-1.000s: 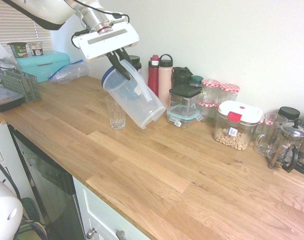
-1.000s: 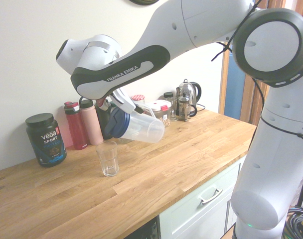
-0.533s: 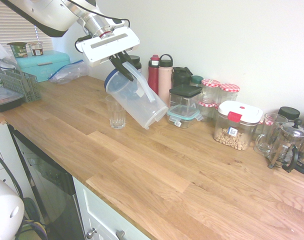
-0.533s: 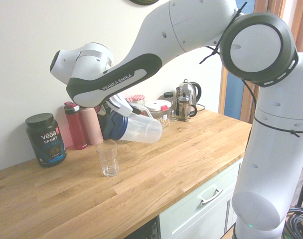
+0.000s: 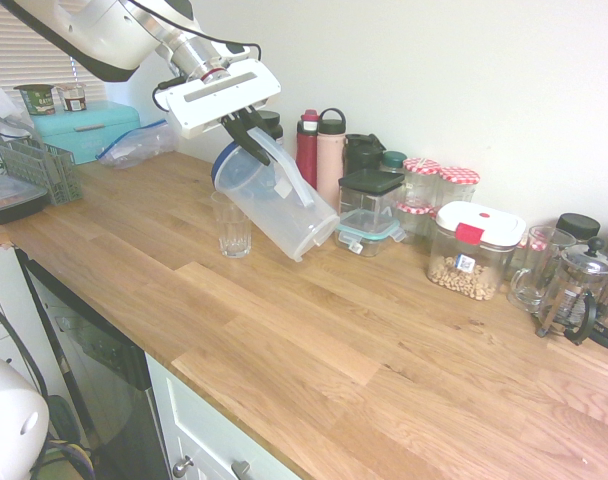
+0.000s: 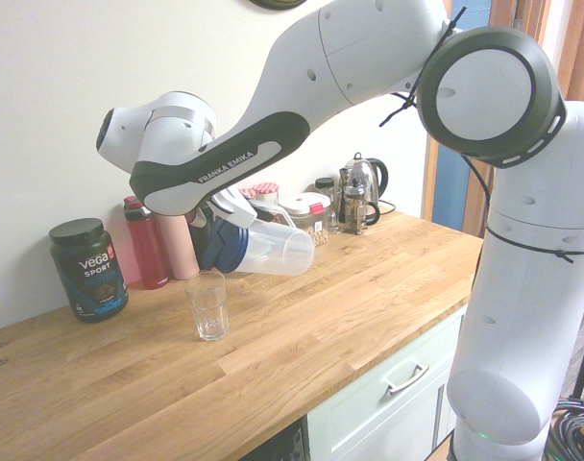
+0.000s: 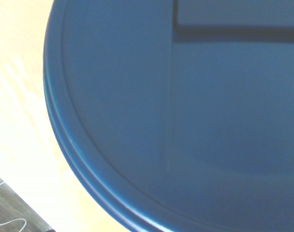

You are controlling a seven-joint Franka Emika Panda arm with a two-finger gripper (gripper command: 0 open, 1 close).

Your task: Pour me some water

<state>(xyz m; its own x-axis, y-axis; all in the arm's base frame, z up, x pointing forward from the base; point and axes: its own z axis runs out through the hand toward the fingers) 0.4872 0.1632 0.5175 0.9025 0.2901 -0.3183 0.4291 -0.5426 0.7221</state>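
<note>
A clear plastic pitcher [image 5: 284,205] with a blue lid [image 5: 234,165] hangs tilted above the wooden counter [image 5: 314,330], lid end up and to the left, base down and to the right. My gripper [image 5: 246,135] is shut on its handle near the lid. A clear drinking glass [image 5: 232,225] stands upright on the counter just left of and below the pitcher, not touching it. I see no water in the glass. From the other side, the pitcher [image 6: 273,250] lies nearly level behind and above the glass [image 6: 207,304]. The blue lid [image 7: 185,121] fills the wrist view.
Red [image 5: 306,150] and pink [image 5: 329,155] bottles, stacked food containers [image 5: 369,205] and jars line the wall behind the pitcher. Further right stand a lidded jar [image 5: 474,250] and a French press [image 5: 574,285]. A black Vega tub [image 6: 88,269] stands left of the glass.
The arm has turned and the pitcher has drifted slightly right and back, away from the glass, still tilted. The glass has not moved.
</note>
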